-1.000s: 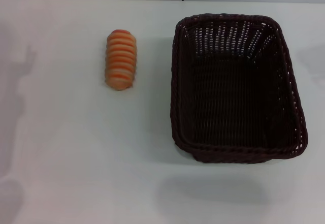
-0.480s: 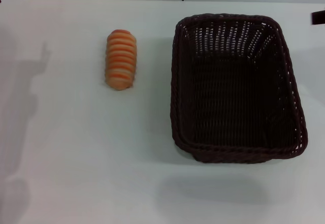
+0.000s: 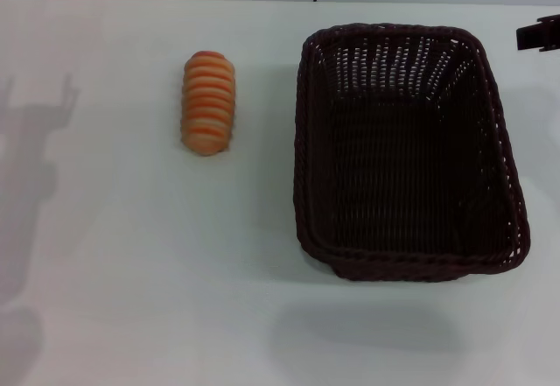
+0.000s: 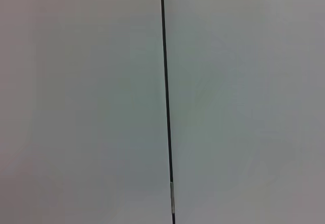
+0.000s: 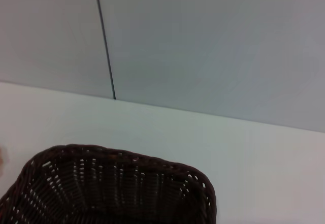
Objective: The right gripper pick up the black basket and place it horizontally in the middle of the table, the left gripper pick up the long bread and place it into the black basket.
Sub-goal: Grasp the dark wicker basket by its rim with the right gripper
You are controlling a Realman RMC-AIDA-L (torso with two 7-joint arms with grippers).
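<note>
Head view: I am bringing right gripper [image 3: 541,36] toward black basket [image 3: 407,150] at table [image 3: 131,272] far-right edge; jaws, cannot tell; grasping rim next.

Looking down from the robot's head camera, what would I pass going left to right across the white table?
Ridged orange-tan long bread → large dark woven wicker basket → tip of the black right gripper at the picture's edge.

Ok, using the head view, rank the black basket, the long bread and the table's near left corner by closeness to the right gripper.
From the right gripper, at the far right edge:
1. Black basket, just beside it, right half.
2. Long bread, left of the basket.
3. Table's near left corner, diagonally opposite.
</note>
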